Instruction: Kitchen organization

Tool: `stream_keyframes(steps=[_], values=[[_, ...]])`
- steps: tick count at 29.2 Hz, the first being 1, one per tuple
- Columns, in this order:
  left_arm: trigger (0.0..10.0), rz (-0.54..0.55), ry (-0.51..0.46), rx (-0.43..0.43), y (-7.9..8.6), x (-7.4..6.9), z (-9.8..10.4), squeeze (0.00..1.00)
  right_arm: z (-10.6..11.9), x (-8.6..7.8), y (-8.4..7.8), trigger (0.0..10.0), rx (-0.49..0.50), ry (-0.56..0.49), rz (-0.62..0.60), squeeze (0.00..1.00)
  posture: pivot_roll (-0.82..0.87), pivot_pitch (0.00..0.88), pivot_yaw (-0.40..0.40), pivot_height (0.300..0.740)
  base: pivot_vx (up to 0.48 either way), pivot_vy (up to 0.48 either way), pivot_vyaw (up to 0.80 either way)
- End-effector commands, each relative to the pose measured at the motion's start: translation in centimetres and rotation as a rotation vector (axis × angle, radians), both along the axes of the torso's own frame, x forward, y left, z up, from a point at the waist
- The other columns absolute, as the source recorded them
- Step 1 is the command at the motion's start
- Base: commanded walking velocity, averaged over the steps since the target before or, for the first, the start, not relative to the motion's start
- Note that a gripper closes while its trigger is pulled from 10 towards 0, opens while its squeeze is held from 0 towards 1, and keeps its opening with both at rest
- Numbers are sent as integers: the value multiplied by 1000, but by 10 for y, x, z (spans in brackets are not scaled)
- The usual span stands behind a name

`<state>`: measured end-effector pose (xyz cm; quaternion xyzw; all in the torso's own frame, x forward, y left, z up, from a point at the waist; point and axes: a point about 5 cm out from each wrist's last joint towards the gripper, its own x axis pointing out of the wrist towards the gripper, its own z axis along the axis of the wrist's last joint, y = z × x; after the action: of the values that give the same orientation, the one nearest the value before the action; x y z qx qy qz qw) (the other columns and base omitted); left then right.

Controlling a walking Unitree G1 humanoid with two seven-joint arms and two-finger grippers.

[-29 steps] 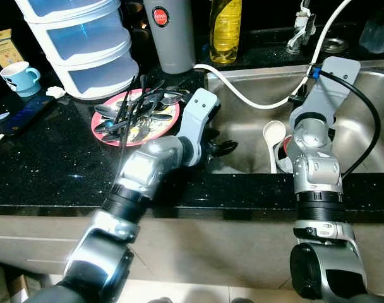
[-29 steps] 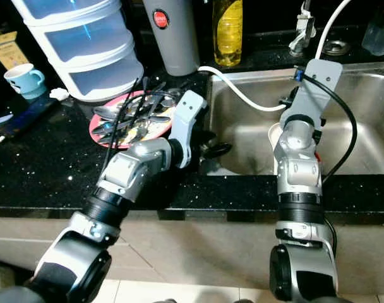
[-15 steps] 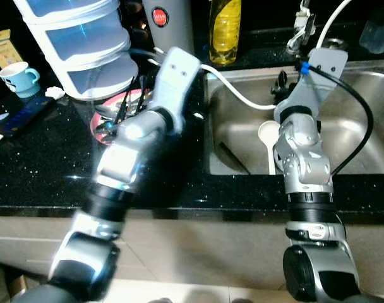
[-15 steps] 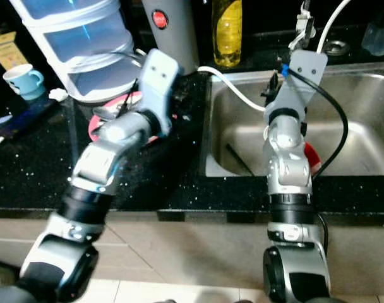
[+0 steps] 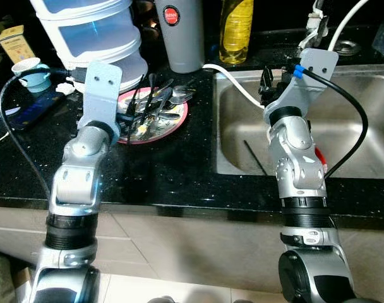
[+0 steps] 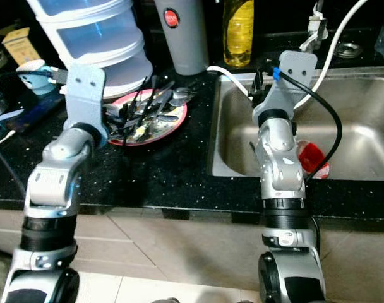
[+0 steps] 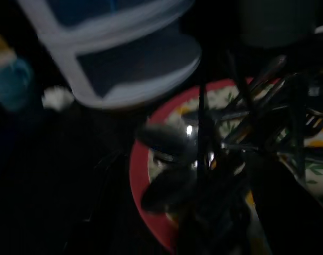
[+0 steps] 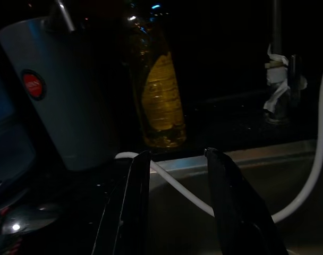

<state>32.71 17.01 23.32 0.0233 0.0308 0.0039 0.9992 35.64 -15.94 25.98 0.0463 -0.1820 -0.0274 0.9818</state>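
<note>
Cutlery plate (image 5: 155,120) lies seemingly just beneath left claw (image 7: 225,223).

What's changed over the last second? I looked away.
The left gripper has swung from the sink's edge, across the counter, to the red plate of spoons and utensils. The right gripper has lifted out of the sink to its back-left corner, fingers open and empty, facing the yellow bottle. Plate, grey flask and white hose look unmoved.
</note>
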Motion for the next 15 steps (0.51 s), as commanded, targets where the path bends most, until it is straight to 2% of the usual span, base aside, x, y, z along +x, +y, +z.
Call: stream_keyframes(steps=[1,5,12,15], values=[[10000,-4,50,-67,0,1,-5,0,4,-1,9,10000,2,-21,36,0,131,19,136,740,0,0,0],[10000,-31,66,-77,-1,4,-4,0,4,-1,10,10000,1,-24,43,0,121,11,136,740,0,0,0],[9569,-77,92,-100,1,24,-1,0,4,0,13,10000,2,-26,53,0,112,3,131,740,0,0,0],[8902,-78,116,-107,2,35,-4,0,5,0,15,10000,1,-30,61,0,107,3,130,740,0,0,0]])
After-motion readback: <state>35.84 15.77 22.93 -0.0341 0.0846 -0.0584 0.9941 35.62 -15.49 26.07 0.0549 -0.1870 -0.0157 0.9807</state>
